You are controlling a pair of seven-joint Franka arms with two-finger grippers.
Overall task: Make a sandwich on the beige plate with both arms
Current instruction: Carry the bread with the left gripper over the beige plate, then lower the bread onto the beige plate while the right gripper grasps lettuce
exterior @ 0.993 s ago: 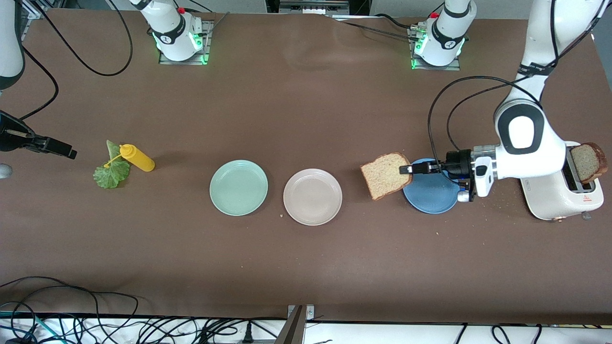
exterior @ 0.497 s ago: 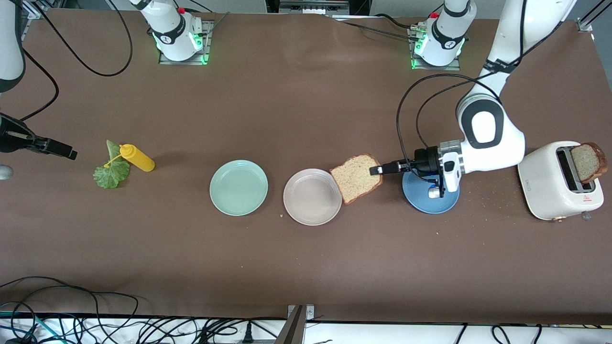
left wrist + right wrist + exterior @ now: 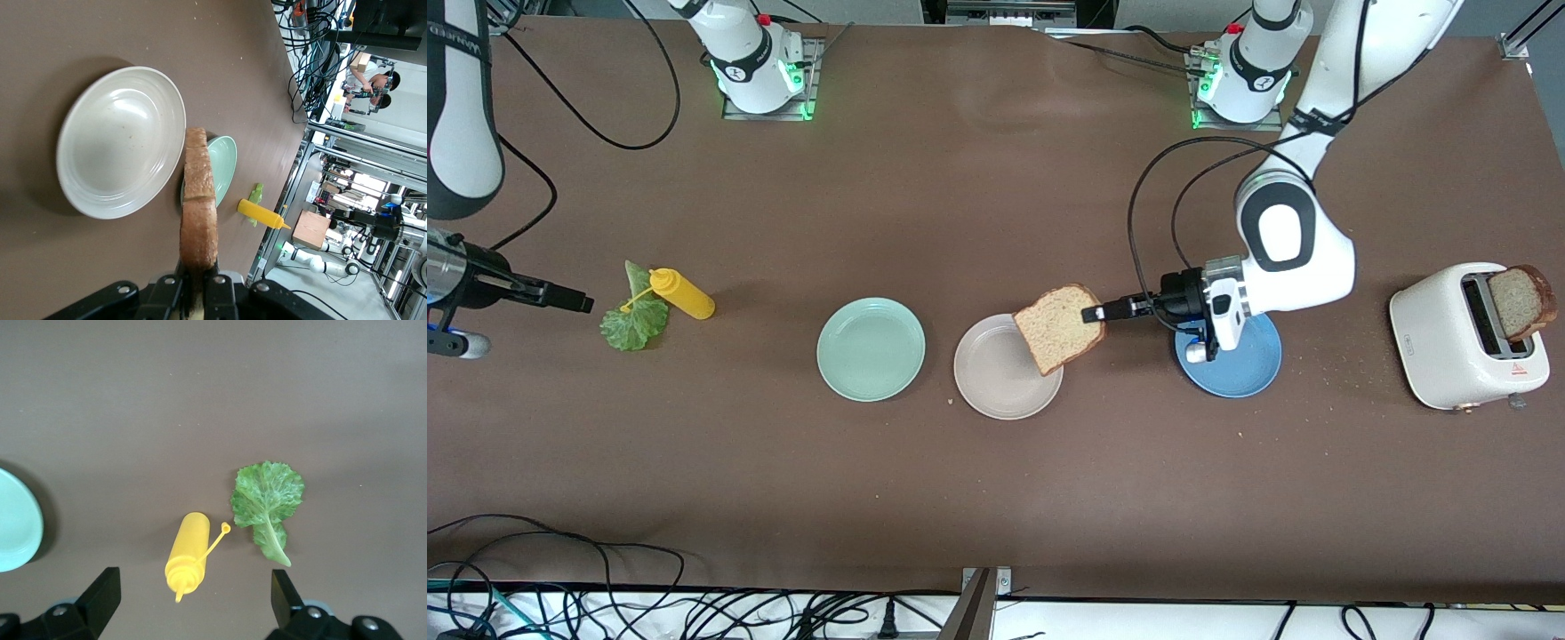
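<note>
Here the left gripper (image 3: 1092,313) was clamped on one crust edge of a bread slice (image 3: 1056,328), held over the beige plate (image 3: 996,378) at the rim toward the left arm's end. First-slice placement step, judged; next move calls for carrying it over the plate's middle, lowering, then releasing. Slice hung tilted, its long axis running from the gripper toward the plate. Right gripper (image 3: 193,603) was coming down with jaws wide over the mustard bottle (image 3: 683,295) and lettuce leaf (image 3: 633,322).
</note>
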